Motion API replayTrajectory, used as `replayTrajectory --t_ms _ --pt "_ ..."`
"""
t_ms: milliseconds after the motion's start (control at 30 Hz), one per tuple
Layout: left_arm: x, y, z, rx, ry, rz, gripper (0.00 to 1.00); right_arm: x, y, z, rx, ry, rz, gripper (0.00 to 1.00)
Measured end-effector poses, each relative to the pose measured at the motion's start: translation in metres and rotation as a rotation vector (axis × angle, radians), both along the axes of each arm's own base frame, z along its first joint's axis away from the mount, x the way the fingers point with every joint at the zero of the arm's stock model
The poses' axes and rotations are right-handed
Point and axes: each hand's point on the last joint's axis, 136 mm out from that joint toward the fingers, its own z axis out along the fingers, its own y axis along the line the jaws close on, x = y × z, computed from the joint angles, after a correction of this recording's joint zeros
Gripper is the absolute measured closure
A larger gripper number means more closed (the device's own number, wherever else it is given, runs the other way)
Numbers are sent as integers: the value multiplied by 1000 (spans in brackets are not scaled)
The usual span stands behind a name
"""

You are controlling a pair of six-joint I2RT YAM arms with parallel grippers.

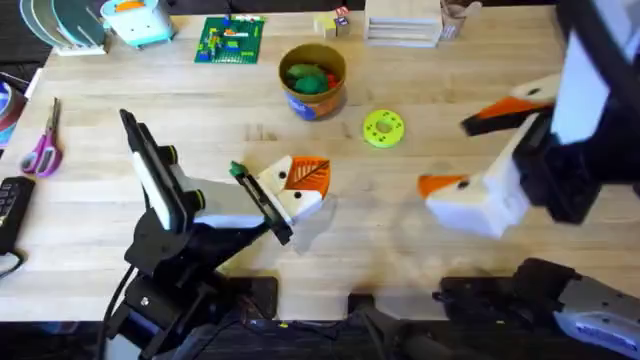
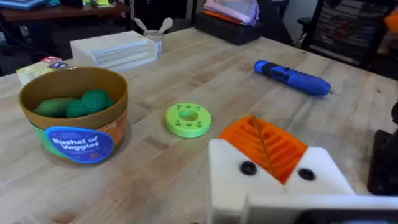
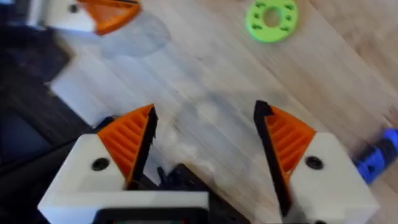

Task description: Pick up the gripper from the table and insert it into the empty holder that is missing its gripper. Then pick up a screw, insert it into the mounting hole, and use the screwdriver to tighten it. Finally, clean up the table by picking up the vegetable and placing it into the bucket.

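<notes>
My left gripper rests low at the table's middle front, shut, its two orange ribbed pads pressed together. Both its white holders carry an orange wedge and a dark screw head. My right gripper hovers at the right, open wide over bare wood. The tan bucket stands behind the middle with green vegetables inside. The blue screwdriver lies on the table to the right, beyond my right gripper's pad. A loose gripper piece is out of view.
A green disc with holes lies between the bucket and my right gripper. Purple scissors sit at the left edge. A green brick plate, wooden blocks and a white stack line the back.
</notes>
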Motion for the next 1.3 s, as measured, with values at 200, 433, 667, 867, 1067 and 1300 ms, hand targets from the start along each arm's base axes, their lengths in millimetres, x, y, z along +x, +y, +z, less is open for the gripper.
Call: replayTrajectory --t_ms 200,433,667,867,1067,1300 --pt "0 0 0 0 0 1 994 43 -78 -3 -86 -30 -416 40" --pt "0 0 0 0 0 2 994 86 -186 -2 -118 -89 -896 40" --pt "0 0 0 -2 3 3 994 82 -300 -50 -212 109 -1268 42" --pt "0 0 0 -5 6 0 995 75 -336 -89 -219 270 -1231 40" --pt "0 0 0 -4 6 1 995 92 -345 -127 -248 346 -991 38" --pt "0 0 0 -4 6 1 995 118 -345 -166 -275 389 -812 38"
